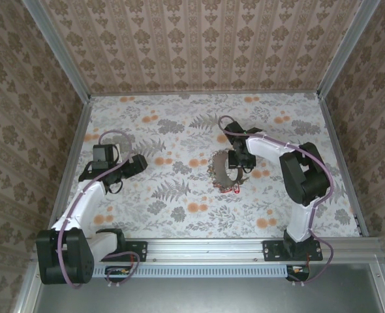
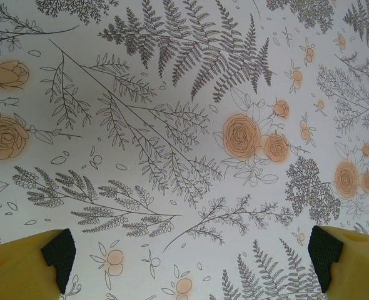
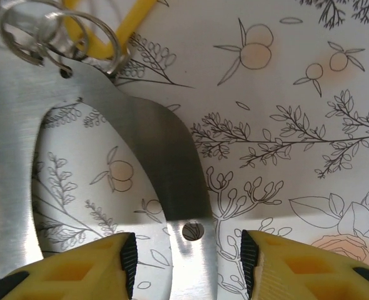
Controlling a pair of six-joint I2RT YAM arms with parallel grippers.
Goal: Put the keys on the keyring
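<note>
The keyring is a dull loop lying just right of the table's middle, with a small red bit of the keys at its near edge. My right gripper hovers over its right side. In the right wrist view the keyring is a flat shiny metal band that runs between the black pads with a gap on each side, so the right gripper is open and straddles it. Small split rings and a yellow piece hang at the band's far end. My left gripper stands wide open over bare cloth.
A flower-patterned cloth covers the table. Patterned walls close in the back and both sides. The arm bases sit on a rail at the near edge.
</note>
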